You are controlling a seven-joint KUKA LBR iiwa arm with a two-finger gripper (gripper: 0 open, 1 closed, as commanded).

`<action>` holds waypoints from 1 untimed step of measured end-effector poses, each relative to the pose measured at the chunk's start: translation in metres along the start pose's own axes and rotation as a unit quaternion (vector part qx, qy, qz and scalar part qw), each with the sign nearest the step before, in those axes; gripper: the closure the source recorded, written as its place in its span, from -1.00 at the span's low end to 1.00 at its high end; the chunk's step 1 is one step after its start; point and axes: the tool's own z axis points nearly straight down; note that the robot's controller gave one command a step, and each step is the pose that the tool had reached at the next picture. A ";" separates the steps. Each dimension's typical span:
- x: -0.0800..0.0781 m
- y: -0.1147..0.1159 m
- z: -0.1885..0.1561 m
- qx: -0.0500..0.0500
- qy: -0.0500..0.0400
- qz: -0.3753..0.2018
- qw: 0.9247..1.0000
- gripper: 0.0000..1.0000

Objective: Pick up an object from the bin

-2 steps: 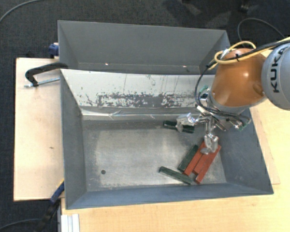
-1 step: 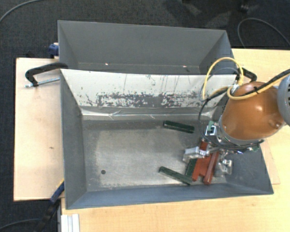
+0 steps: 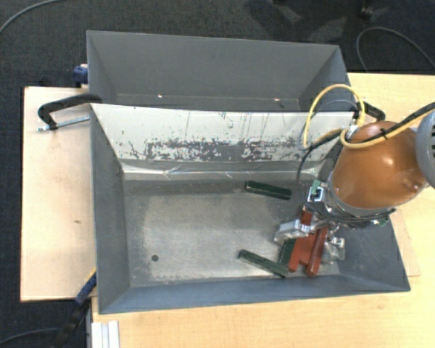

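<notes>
In the lower right of the frame the gripper (image 3: 313, 238) sits low over a reddish-brown bar (image 3: 302, 255) beside a dark green stick (image 3: 261, 262); whether it grips I cannot tell, and the bar looks light, stiff and smooth, best pinched across its narrow middle.

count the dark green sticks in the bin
2 clearly: one dark green stick near the back wall, a second stick by the front wall. A third greenish piece beside the red thing may lie under the gripper.
</notes>
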 end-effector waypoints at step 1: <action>0.000 -0.003 -0.181 0.005 -0.001 0.010 1.000 1.00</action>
